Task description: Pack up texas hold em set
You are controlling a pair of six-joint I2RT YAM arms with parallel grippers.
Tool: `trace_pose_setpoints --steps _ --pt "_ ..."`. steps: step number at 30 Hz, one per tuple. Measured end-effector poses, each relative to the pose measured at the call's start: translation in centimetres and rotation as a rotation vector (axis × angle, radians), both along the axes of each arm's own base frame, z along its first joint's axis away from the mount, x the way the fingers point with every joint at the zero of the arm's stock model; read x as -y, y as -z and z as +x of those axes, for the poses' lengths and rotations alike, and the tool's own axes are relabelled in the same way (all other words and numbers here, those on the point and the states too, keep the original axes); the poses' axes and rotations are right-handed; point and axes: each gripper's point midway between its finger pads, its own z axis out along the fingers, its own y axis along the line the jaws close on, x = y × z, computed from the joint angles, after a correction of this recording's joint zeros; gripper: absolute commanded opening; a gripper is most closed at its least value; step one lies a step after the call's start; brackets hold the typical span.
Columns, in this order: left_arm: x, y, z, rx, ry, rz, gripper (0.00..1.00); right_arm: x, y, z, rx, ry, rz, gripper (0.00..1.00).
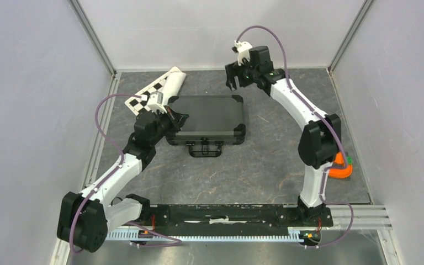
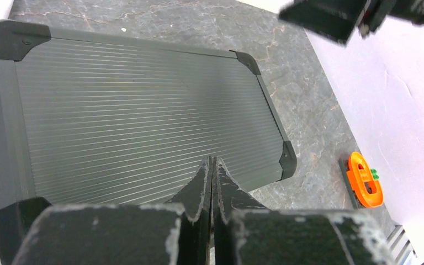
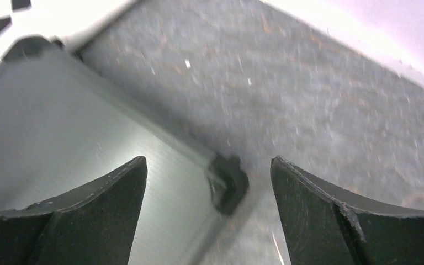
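Observation:
The black case [image 1: 208,118] of the texas hold em set lies closed and flat on the table, its handle [image 1: 204,149] toward the arms. Its ribbed lid [image 2: 132,116] fills the left wrist view. My left gripper [image 1: 178,120] is shut with nothing between its fingers, over the case's left edge; its fingertips [image 2: 212,161] meet above the lid. My right gripper [image 1: 233,83] hangs open in the air above the case's far right corner [image 3: 229,182], which shows blurred between its fingers. No chips, cards or dice show.
A black-and-white checkered sheet [image 1: 157,88], partly rolled up, lies at the back left beside the case. An orange tape-like object [image 1: 341,167] sits by the right wall, also seen as an orange ring [image 2: 364,179]. Grey walls enclose the table on three sides.

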Motion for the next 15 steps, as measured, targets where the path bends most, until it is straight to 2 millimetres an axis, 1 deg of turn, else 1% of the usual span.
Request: trace_pose_setpoints --steps 2,3,4,6,10,11,13,15 --pt "0.0 0.2 0.0 -0.005 0.0 0.002 0.02 -2.0 -1.1 1.8 0.035 0.001 0.049 0.88" --pt "0.0 0.2 0.0 -0.004 0.0 0.001 0.02 -3.1 -1.1 2.7 0.045 0.005 0.077 0.88" --pt "0.0 0.1 0.0 -0.003 0.0 0.001 0.02 -3.8 -0.9 3.1 0.046 0.008 0.096 0.87" --pt "0.0 0.2 0.1 -0.004 0.0 0.001 0.02 -5.3 0.7 3.8 0.023 0.023 0.138 0.85" --pt "0.1 0.7 0.2 -0.019 0.0 0.006 0.02 -7.7 5.5 4.8 -0.065 0.067 0.21 0.84" --pt "0.1 0.9 0.2 -0.023 0.0 0.008 0.02 -8.1 6.2 5.1 -0.08 0.075 0.221 0.84" --pt "0.1 1.0 0.2 -0.027 0.0 0.009 0.02 -9.4 8.0 6.3 -0.108 0.091 0.248 0.84" --pt "0.1 0.8 0.2 -0.022 0.0 0.008 0.02 -10.6 9.1 7.5 -0.118 0.101 0.273 0.84"
